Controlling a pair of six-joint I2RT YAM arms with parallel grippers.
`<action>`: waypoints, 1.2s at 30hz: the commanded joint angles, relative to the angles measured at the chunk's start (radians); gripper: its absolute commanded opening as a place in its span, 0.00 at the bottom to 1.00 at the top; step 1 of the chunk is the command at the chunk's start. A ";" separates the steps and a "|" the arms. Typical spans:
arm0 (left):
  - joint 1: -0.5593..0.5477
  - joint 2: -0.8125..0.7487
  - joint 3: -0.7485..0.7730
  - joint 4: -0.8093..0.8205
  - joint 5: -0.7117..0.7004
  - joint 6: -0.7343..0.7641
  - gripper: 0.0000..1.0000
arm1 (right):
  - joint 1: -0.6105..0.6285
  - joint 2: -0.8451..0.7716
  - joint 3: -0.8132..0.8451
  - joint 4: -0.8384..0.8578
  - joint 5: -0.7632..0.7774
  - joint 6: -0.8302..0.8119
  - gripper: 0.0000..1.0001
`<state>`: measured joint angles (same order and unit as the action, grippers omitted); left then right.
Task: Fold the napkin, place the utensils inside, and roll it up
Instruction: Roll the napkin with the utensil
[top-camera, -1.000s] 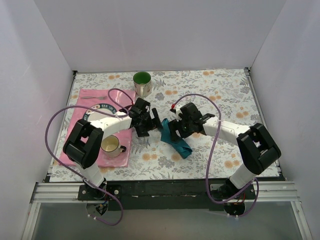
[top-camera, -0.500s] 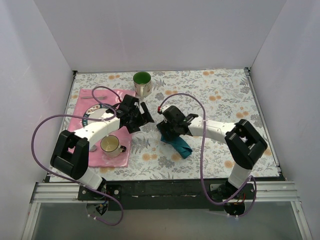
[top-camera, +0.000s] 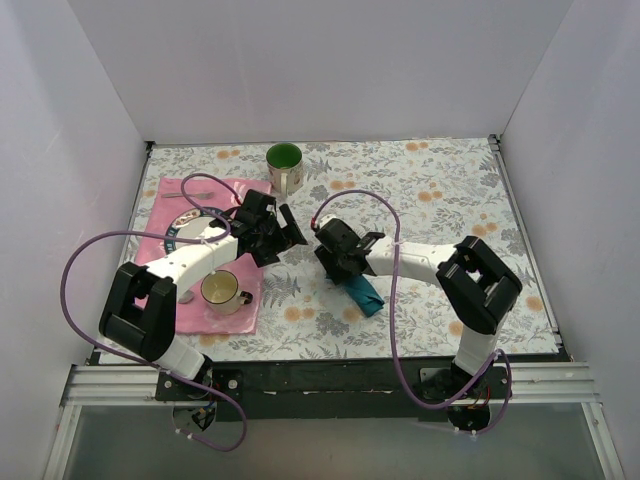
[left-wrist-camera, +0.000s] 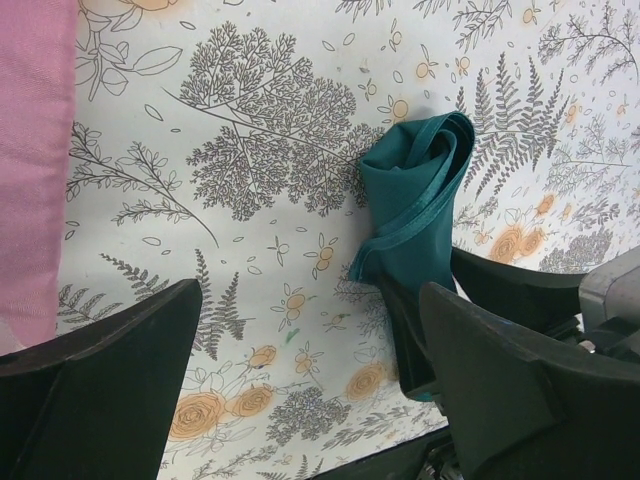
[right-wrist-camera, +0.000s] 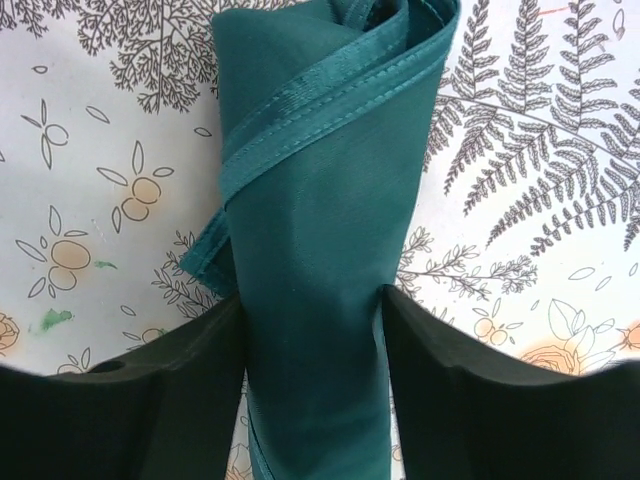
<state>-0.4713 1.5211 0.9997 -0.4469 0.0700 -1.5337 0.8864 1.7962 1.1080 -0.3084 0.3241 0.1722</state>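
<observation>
The napkin (top-camera: 364, 296) lies rolled into a dark teal tube on the floral tablecloth, just right of centre. In the right wrist view the napkin (right-wrist-camera: 320, 200) runs lengthwise between the black fingers (right-wrist-camera: 170, 385), which press against both of its sides. My right gripper (top-camera: 336, 262) is closing on the roll's upper end. My left gripper (top-camera: 290, 232) hovers open to the left of it, with only tablecloth between its fingers. The left wrist view looks down on the napkin (left-wrist-camera: 415, 195) from beside it, with my left gripper (left-wrist-camera: 310, 300) wide apart. A metal utensil lies on the placemat above the plate.
A pink placemat (top-camera: 232, 312) lies at the left, carrying a plate (top-camera: 186, 228) and a cream mug (top-camera: 222, 290). A green mug (top-camera: 284, 165) stands at the back centre. Purple cables loop over both arms. White walls enclose the table.
My right gripper slid left along the napkin and is closing onto the roll. The left arm drew back toward the placemat, its gripper staying open.
</observation>
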 joint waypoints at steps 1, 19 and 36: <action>0.010 -0.058 -0.016 0.010 0.013 0.000 0.91 | -0.018 0.045 -0.039 0.015 0.049 0.039 0.54; 0.011 -0.041 -0.046 0.112 0.169 -0.008 0.92 | -0.535 0.052 -0.036 0.097 -0.229 0.185 0.38; 0.011 -0.003 -0.049 0.183 0.304 0.017 0.92 | -0.932 0.250 0.301 -0.007 -0.115 0.493 0.45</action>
<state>-0.4656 1.5169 0.9428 -0.2867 0.3309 -1.5391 -0.0124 1.9785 1.3106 -0.2222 0.1139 0.5995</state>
